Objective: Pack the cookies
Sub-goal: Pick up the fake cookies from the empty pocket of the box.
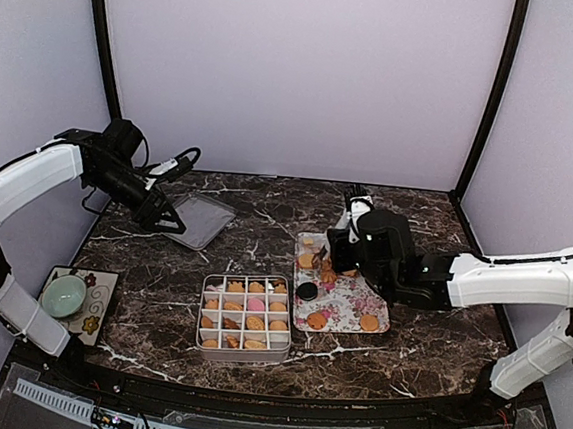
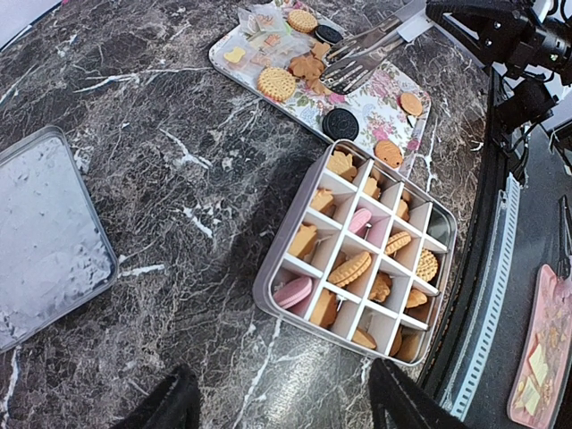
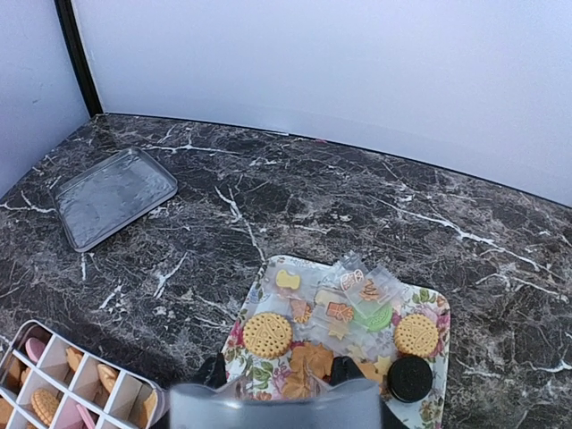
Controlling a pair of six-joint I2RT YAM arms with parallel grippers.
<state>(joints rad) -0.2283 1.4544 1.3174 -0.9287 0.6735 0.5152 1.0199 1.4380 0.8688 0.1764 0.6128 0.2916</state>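
- Roughly, the packing looks well past halfway but not finished.
- At the upper left of the top view, the left gripper (image 2: 286,404) hovers with its fingers apart and nothing between them. It is just beside the grey lid (image 1: 198,219), which lies flat on the tabletop (image 2: 179,134), well apart from the box.
- At lower centre the divided box (image 1: 201,340) sits uncovered. Nearly every compartment holds cookies (image 2: 350,268), golden, pink and brown. Whether any cell is bare I cannot tell.
- Just right of the box, the flower-patterned tray (image 2: 375,103) carries loose ones. There are several round golden biscuits, two black rounds, a brown leaf-shaped piece and some small wrapped bits at its far end.
- Over that tray the right gripper (image 1: 335,251) has its fingers clamped on the metal tongs (image 2: 362,54), whose tips hang at the brown piece.
- What remains, as I judge it, is to carry the tray's remaining biscuits across into the box, then set the lid on top.
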